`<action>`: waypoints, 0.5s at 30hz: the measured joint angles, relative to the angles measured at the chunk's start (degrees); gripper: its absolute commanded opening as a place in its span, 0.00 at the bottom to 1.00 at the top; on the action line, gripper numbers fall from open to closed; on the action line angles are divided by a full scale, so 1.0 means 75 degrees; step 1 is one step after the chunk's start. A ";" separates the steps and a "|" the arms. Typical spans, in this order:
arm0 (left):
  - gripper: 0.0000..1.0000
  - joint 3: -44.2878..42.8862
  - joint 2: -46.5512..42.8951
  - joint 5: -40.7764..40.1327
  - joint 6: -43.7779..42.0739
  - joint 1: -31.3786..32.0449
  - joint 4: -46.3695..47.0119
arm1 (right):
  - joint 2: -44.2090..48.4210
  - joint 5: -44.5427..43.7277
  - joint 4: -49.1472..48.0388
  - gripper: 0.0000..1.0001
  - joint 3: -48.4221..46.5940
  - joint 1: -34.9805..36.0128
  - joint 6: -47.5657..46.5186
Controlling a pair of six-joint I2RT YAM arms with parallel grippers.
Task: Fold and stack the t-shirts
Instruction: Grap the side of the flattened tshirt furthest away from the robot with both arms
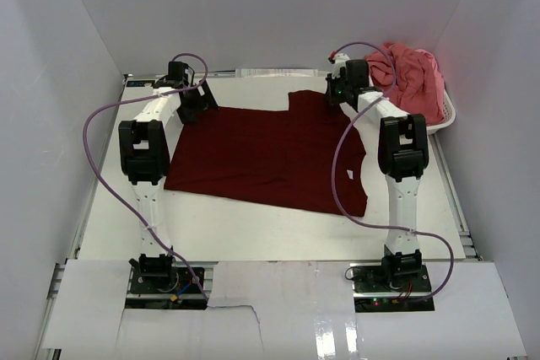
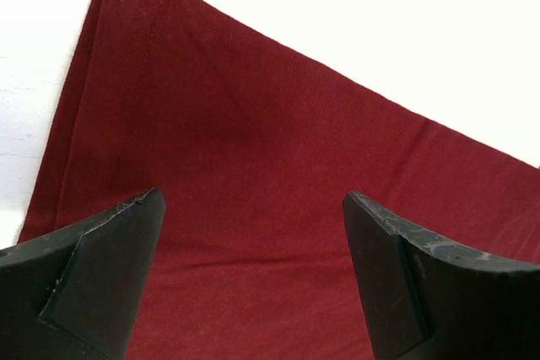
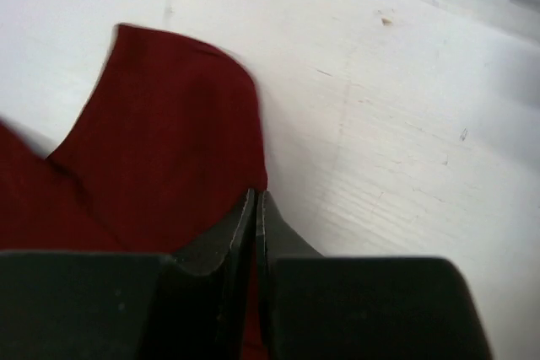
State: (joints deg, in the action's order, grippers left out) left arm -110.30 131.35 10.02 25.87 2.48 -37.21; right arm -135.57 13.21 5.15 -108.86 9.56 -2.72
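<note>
The maroon shirt [image 1: 270, 158] lies flat mid-table, spread for folding. The right gripper [image 3: 256, 200] is shut tight on the sleeve edge at the shirt's 1 o'clock, prob. pinching cloth to carry it over, tho its own tips hide the bite. The left gripper [image 2: 253, 198] hangs wide open over the 11 o'clock corner, holding nothing, likely placed to take that corner. The pink shirt [image 1: 413, 77] sits bunched in the white basket [image 1: 443, 120] at 2 o'clock, out of the way; only a purple cable [image 1: 337, 174] crosses the cloth.
</note>
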 measured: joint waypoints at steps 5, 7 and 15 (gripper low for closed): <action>0.98 0.0000 0.0000 -0.0015 0.0000 0.0000 -0.0015 | 0.2087 -0.1294 -0.2340 0.08 0.3203 0.1183 -0.1891; 0.98 0.0000 0.0000 -0.0020 0.0000 0.0000 -0.0020 | 0.2734 -0.1667 -0.3124 0.08 0.4185 0.1716 -0.2550; 0.98 0.0000 0.0000 -0.0020 0.0000 0.0009 -0.0020 | 0.3279 -0.3159 -0.3290 0.79 0.5196 0.2480 -0.3739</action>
State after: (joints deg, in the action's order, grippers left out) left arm -110.30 131.35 9.87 25.87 2.55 -37.36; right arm -110.98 -10.48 -19.53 -69.89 28.16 -30.76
